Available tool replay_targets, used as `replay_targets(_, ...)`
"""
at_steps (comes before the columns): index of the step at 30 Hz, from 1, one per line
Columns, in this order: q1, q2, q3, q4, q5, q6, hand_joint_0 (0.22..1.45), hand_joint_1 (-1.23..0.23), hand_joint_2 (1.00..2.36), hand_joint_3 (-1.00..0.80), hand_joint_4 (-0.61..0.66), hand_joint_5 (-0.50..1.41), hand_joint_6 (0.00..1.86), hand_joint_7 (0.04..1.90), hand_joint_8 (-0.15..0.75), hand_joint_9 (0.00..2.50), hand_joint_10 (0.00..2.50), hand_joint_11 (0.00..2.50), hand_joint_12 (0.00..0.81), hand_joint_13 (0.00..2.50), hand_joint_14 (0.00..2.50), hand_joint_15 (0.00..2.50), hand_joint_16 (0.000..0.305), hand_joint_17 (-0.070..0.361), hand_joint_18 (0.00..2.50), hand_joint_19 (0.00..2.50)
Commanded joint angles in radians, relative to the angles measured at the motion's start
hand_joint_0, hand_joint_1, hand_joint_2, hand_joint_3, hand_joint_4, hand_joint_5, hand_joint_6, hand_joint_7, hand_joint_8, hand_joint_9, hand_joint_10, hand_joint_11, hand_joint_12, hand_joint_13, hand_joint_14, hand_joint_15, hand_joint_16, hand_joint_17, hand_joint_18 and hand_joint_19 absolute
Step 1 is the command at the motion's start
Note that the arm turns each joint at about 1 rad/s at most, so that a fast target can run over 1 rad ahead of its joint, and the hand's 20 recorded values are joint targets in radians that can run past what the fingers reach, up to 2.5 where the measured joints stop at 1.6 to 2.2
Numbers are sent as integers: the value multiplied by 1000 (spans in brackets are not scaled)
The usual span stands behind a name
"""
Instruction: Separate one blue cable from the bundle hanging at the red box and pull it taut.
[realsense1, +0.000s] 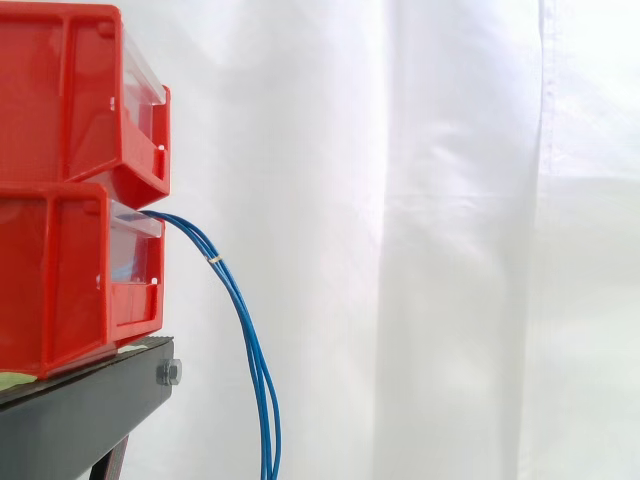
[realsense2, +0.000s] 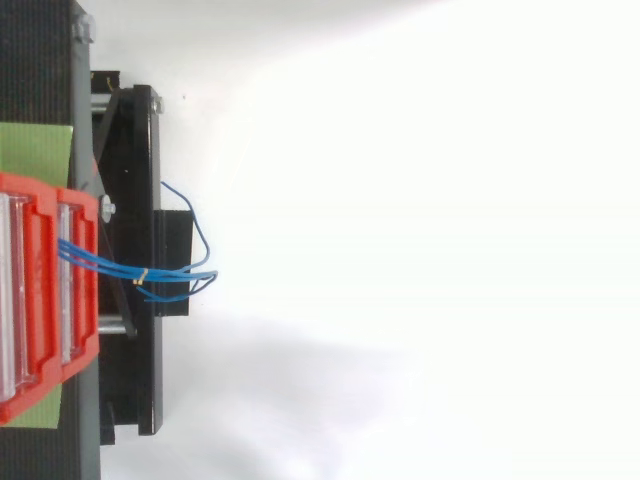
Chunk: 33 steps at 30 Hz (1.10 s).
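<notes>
A bundle of thin blue cables comes out of the lower red bin and hangs down past the stand's edge, leaving the side view at the bottom. A small pale tie binds the strands just below the bin. From above, the blue cables run from the bin's front across the stand, and their loose ends curl back toward it. The strands hang slack and close together.
Two red bins are stacked, the upper red bin over the lower, on a black stand. A green sheet lies under the bins. A white curtain hangs behind and to the right.
</notes>
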<state>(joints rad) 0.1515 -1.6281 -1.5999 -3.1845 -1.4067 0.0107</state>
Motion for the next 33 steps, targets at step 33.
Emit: replay_targets(33,-1,-16,0,-2,126,-275,544,-516,1000,-500,168,-211,503,799,194,423,2,72,327,259,6,103,46,103,390,603)
